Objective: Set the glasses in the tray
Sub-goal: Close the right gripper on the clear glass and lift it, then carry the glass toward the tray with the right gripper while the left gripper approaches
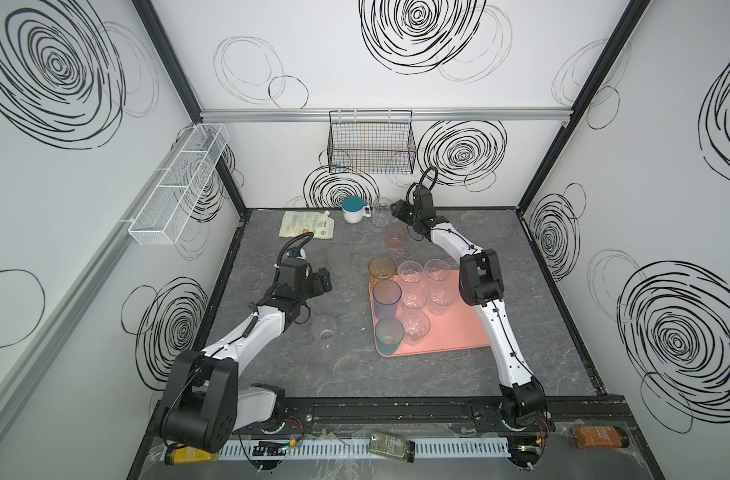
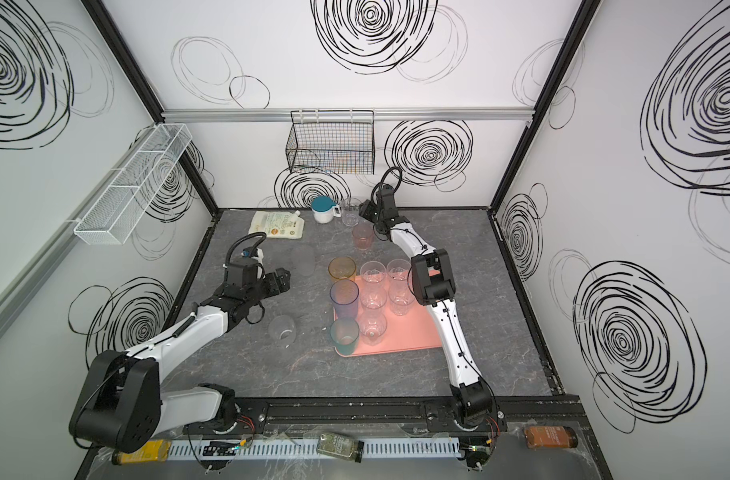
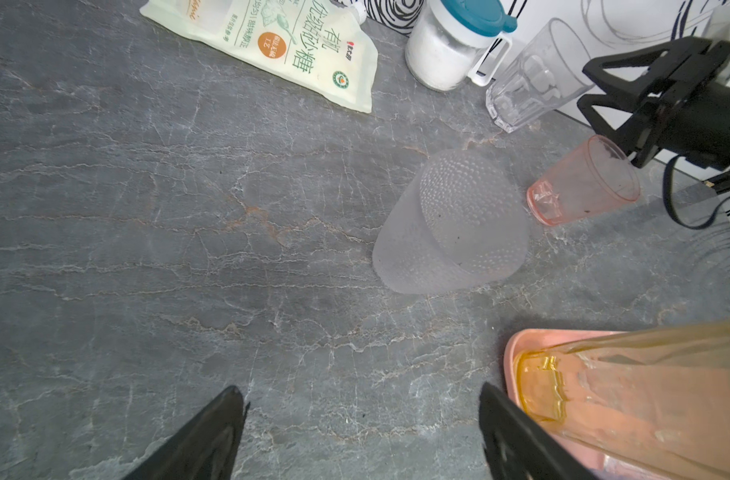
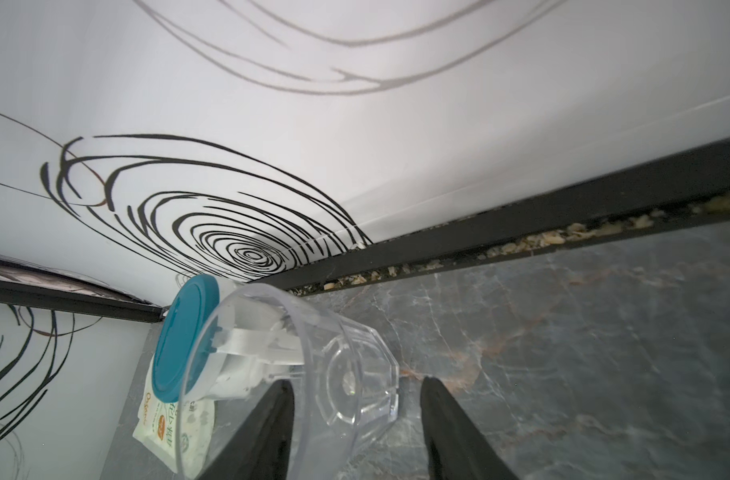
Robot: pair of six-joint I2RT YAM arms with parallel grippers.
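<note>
Progress stands at about two-thirds, by my reckoning: eight of the twelve glasses are on the tray [image 1: 458, 332] and four wait on the tabletop. Farthest left of those four is a low clear tumbler [image 1: 324, 330], upright beside the left forearm and well apart from the tray. Next comes the left gripper [image 1: 325, 279], jaws spread wide with nothing between them, aimed toward the frosted tumbler [image 1: 339, 259] just beyond it. At the back wall one white mug [image 1: 352, 210] with a teal lid stands just beside the tall clear tumbler [image 4: 313, 374]. The right gripper [image 4: 357, 386] has its open fingers up by that tumbler's rim, but a gap shows on one side, so it is not yet clamped. The pink tumbler [image 1: 395, 237] stands between that one and the tray. The single tray lies right of centre. It carries one amber tumbler [image 1: 382, 268], one blue tumbler [image 1: 387, 297] and one teal tumbler [image 1: 390, 334] along its left edge, with five clear tumblers [image 1: 414, 301] beside them.
</note>
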